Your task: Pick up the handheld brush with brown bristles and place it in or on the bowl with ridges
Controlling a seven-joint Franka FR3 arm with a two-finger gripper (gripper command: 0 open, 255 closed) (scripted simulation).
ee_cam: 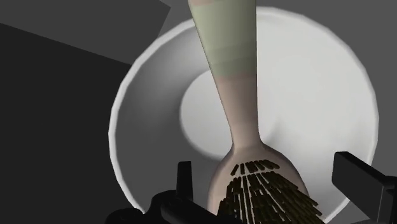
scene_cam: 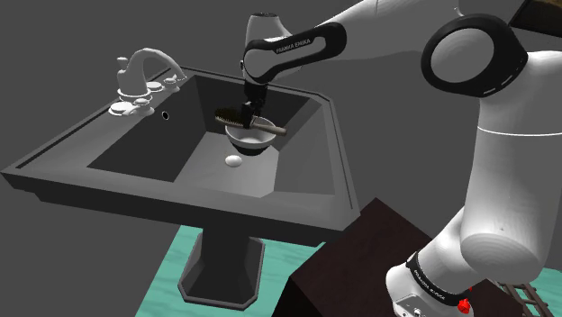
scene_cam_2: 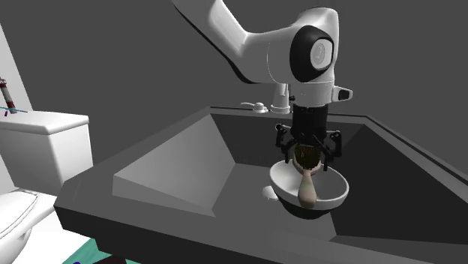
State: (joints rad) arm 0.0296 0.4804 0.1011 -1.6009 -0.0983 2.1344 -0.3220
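The brush (scene_cam: 261,124) lies across the white bowl (scene_cam: 250,141) in the dark sink basin (scene_cam: 153,149), brown bristles toward the faucet side and pale handle sticking past the rim. My gripper (scene_cam: 253,106) hangs straight over it. In the second exterior view the brush handle (scene_cam_2: 307,189) leans over the bowl's rim (scene_cam_2: 279,180), under the gripper (scene_cam_2: 307,154). Seen from the wrist, the fingers (ee_cam: 184,181) of the gripper (ee_cam: 266,167) stand apart on both sides of the bristled brush head (ee_cam: 257,181) without touching it, so the brush (ee_cam: 232,83) rests on the bowl (ee_cam: 318,83). The gripper is open.
A white faucet (scene_cam: 144,67) with knobs stands on the sink's back corner. A small white drain plug (scene_cam: 234,161) lies on the basin floor beside the bowl. The sink's slanted walls close in around the bowl. A toilet (scene_cam_2: 41,139) stands off to one side. My dark stand (scene_cam: 360,261) is beside the sink's pedestal.
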